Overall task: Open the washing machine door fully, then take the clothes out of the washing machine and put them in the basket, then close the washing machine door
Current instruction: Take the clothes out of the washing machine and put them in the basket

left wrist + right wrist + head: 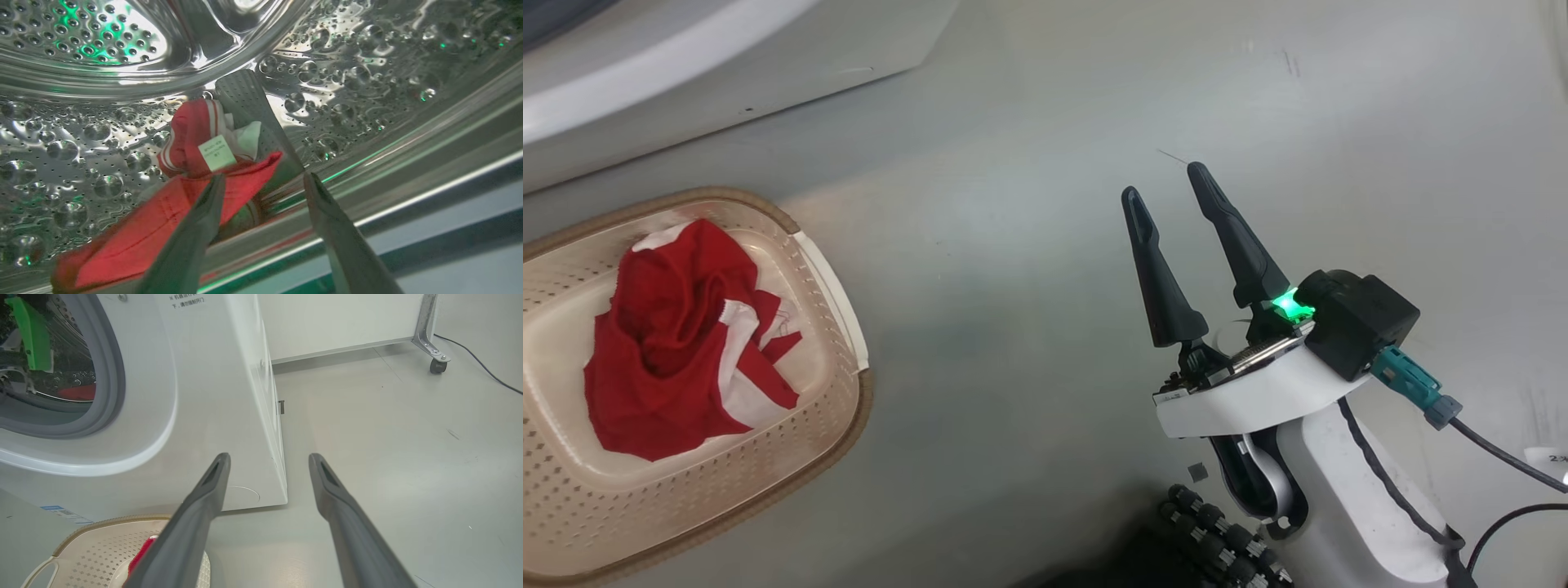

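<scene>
Left gripper [264,177] fingers stand apart and empty inside the steel drum [81,143]. The red striped garment [192,139] lies ahead and left of the gap, its long axis running lower left to upper right in the left wrist view (contact with the left finger cannot be told). The drum lifter [245,94] crowds it from behind, and clear room lies back over the drum lip [408,163]. The right gripper [1165,183], spread and empty, hangs over the floor [1013,245], so the left arm is nearer. Another red garment [678,327] lies in the basket [845,425].

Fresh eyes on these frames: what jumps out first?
A bright red garment lies heaped in the cream basket at the left of the head view. A second red piece sits in the steel drum, just ahead of the open left hand. The right hand hangs open above the grey floor.
</scene>
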Robot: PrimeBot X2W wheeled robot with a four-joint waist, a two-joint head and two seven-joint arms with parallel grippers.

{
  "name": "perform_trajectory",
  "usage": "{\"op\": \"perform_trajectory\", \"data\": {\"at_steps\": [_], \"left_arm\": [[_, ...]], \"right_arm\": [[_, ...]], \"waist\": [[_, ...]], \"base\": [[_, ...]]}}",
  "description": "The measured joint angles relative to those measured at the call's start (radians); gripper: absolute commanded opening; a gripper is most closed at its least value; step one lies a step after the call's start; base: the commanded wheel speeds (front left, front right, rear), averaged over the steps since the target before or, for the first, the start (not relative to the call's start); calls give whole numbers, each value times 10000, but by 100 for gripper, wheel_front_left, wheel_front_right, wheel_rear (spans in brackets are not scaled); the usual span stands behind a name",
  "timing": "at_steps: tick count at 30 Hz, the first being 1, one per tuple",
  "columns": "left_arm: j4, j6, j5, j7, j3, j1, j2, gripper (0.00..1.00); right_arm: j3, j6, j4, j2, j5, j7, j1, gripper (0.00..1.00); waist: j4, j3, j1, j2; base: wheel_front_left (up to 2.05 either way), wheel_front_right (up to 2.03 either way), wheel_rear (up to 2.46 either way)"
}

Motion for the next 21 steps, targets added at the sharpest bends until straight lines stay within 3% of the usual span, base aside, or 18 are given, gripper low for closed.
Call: {"op": "perform_trajectory", "data": {"at_steps": [14,21], "left_arm": [[48,-65,184,1350,-88,-1835,1200,100],[167,-71,378,1871,-435,-2266,1409,100]], "right_arm": [[301,-169,-288,19,518,0,-494,100],[364,-211,-311,25,612,0,-610,100]], "waist": [[-757,1065,0,0],[-970,1496,-1,0]], "base": [[0,0,0],[0,0,0]]}}
